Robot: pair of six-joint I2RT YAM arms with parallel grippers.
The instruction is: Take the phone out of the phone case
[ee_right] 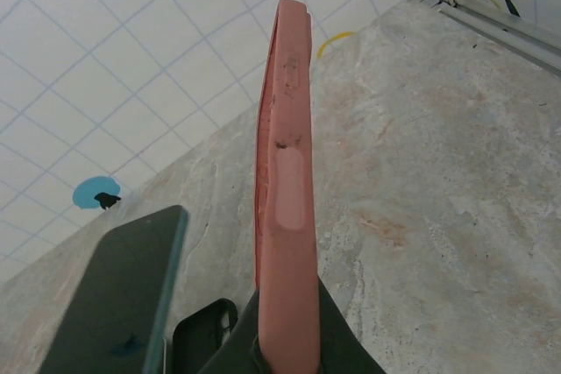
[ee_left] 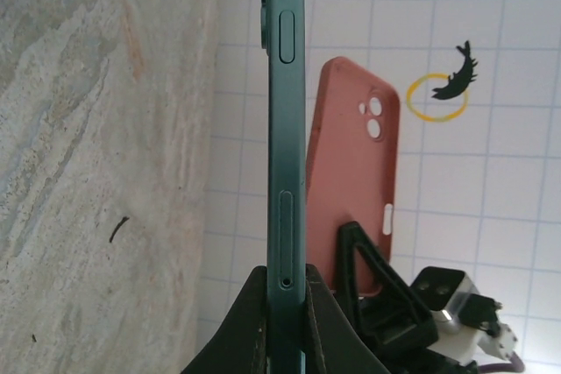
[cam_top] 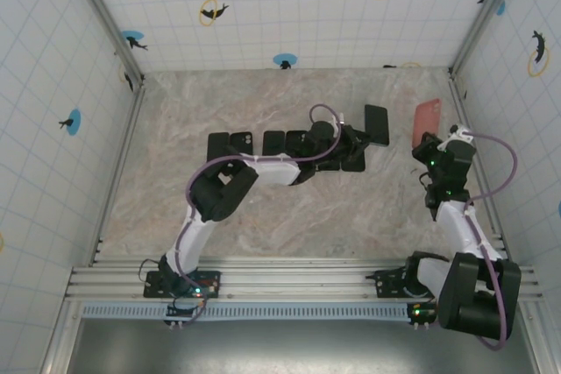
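- And the split looks made: the phone (cam_top: 377, 124) and the pink case (cam_top: 427, 118) are well apart over the far right part of the worktop (cam_top: 263, 208), each in its own claw.
- Left claw (cam_top: 361, 135): closed on the phone. The left wrist view has the teal phone (ee_left: 285, 129) edge-on, its lower end pinched between the two fingers (ee_left: 254, 321), side buttons bare, no cover on it.
- Right claw (cam_top: 428, 144): closed on the case. The right wrist view shows the pink case (ee_right: 287, 172) edge-on and rising out of the grip, with the phone (ee_right: 123, 295) off to its left, not touching.
- From the left wrist camera the case (ee_left: 351, 155) turns its back to us, camera cut-outs showing. Whether the shell is truly hollow I can't see from that side, but the bare phone next door makes it a fair call.
- Done, by my reading: phone is out of the case.
- Left, by my reading: neither piece rests on the worktop, so setting them down and letting go is all that could remain.
- The count: one phone, one pink case, two claws, both full.
- Also on the worktop, a row of dark flat pieces (cam_top: 241, 142) by the left arm: I make it about five, though the arm hides part of the row.
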